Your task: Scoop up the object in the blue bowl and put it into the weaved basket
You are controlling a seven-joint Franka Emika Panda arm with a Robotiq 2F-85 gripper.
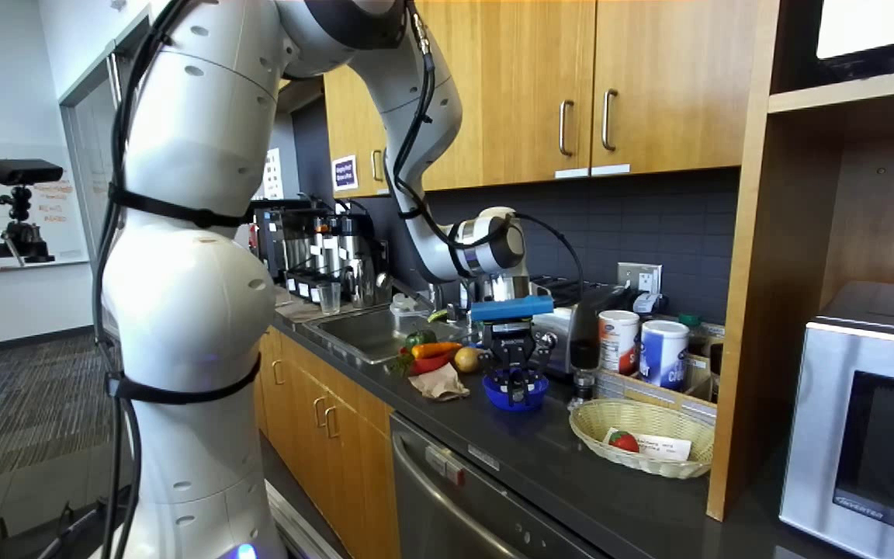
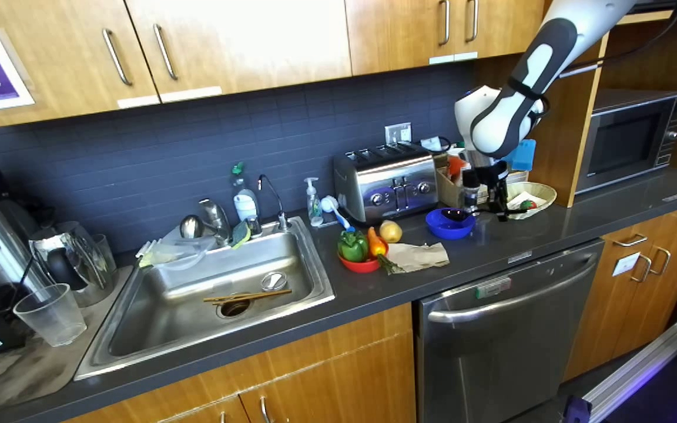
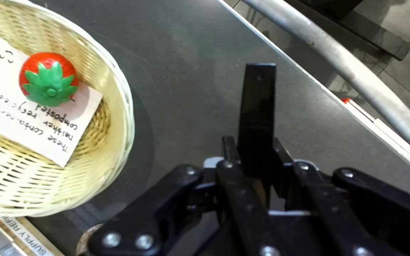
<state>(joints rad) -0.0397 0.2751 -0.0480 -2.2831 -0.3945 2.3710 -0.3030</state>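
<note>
Wooden cupboards (image 1: 509, 93) are overhanging a dark bench (image 2: 603, 211), along which a sink (image 2: 185, 311) and a microwave (image 2: 629, 141) are flanking the work. Principal relation: the red object (image 3: 48, 78), roundish, green-crowned and showing no clear long axis from above, is lying inside the weaved basket (image 3: 129, 113), on a paper note (image 3: 23, 117). It is sitting apart from the tool (image 3: 256, 157), toward the microwave and to the left of the gripped handle (image 3: 257, 103) in the wrist view, with the basket's rim and a strip of bench coming between. The black spoon (image 2: 456, 215) is aiming its head the opposite way, toward the sink; in an exterior view the head is overlapping the blue bowl (image 2: 449, 231), but whether it is hanging above or resting inside, I am unable to tell from where I am standing. The tool is clamping the spoon's handle between its fingers (image 3: 229, 149), the free end projecting beyond. With the object lying in the basket, the transfer is presumably complete, so the coming move is probably calling for laying the spoon down rather than for scooping.
</note>
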